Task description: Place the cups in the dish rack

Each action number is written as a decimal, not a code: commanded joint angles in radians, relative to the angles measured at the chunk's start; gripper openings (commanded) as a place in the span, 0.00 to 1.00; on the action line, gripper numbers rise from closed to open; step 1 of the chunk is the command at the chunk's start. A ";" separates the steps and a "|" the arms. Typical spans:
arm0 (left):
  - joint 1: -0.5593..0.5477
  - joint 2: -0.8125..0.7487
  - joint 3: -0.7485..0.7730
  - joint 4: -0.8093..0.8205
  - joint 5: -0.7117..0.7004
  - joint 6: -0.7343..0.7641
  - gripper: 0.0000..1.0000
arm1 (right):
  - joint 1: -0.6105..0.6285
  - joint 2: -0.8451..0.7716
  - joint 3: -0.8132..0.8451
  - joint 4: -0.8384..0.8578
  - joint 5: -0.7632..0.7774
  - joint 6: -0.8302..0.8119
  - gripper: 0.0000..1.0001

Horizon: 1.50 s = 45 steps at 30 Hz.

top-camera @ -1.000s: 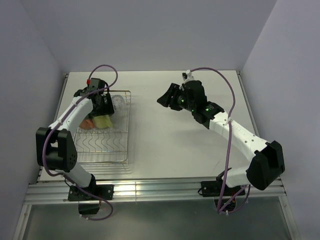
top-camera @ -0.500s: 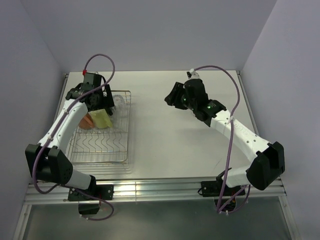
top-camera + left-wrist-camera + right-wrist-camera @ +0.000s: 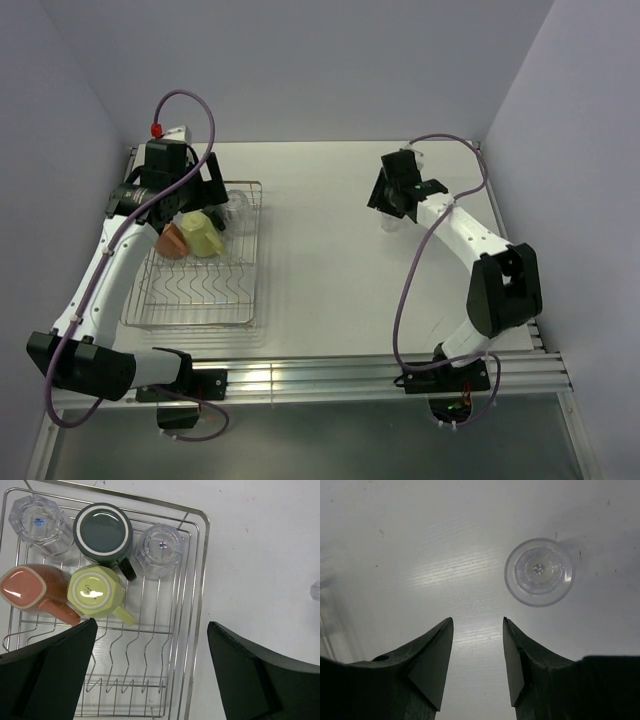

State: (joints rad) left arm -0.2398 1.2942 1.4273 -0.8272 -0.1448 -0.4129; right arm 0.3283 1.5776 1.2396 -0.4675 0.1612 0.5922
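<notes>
The dish rack (image 3: 200, 292) (image 3: 199, 605) lies on the left of the table. Its far end holds two clear tumblers (image 3: 36, 524) (image 3: 160, 550), a black mug (image 3: 102, 532), an orange mug (image 3: 31, 587) (image 3: 172, 242) and a yellow-green cup (image 3: 95, 591) (image 3: 204, 237), all upside down. My left gripper (image 3: 151, 625) (image 3: 188, 192) hovers high above them, wide open and empty. A third clear tumbler (image 3: 539, 572) (image 3: 392, 222) stands alone on the table at the right. My right gripper (image 3: 477, 621) (image 3: 394, 200) hangs over it, open, with the tumbler just beyond and right of its fingertips.
The near half of the rack shows only bare wavy prongs (image 3: 125, 655). White tabletop (image 3: 320, 270) stretches between the rack and the right arm. Lilac walls close in the back and both sides.
My left arm has lifted up and back from the rack, leaving the yellow-green cup beside the orange mug. My right arm has swung right to the lone tumbler, its jaws a little narrower.
</notes>
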 commanded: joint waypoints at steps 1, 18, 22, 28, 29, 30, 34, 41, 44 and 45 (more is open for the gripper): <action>-0.007 -0.038 0.033 0.033 0.047 -0.003 0.99 | -0.011 0.051 0.077 -0.037 0.069 -0.031 0.52; -0.012 -0.053 0.002 0.054 0.063 0.006 0.99 | -0.015 0.243 0.169 -0.057 0.175 -0.042 0.49; -0.012 -0.052 -0.001 0.054 0.062 0.006 0.99 | -0.020 0.280 0.198 -0.066 0.176 -0.046 0.48; -0.013 -0.055 -0.001 0.051 0.054 0.009 0.99 | -0.021 0.311 0.213 -0.069 0.173 -0.049 0.35; -0.013 -0.055 -0.004 0.048 0.054 0.010 0.99 | -0.021 0.314 0.215 -0.069 0.173 -0.049 0.33; -0.013 -0.056 -0.007 0.051 0.054 0.011 0.99 | -0.021 0.317 0.210 -0.069 0.176 -0.051 0.31; -0.013 -0.058 -0.014 0.054 0.057 0.008 0.99 | -0.020 0.320 0.204 -0.069 0.181 -0.057 0.15; -0.013 -0.056 -0.025 0.071 0.089 0.005 0.99 | -0.023 0.285 0.181 -0.071 0.167 -0.072 0.00; -0.013 -0.058 -0.031 0.088 0.117 0.000 0.99 | -0.021 0.233 0.163 -0.063 0.117 -0.075 0.00; -0.013 -0.059 -0.034 0.094 0.126 -0.001 0.99 | -0.020 0.199 0.150 -0.057 0.100 -0.074 0.00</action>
State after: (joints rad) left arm -0.2485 1.2648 1.4014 -0.7849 -0.0658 -0.4126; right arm 0.3134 1.8759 1.4029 -0.5335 0.2981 0.5255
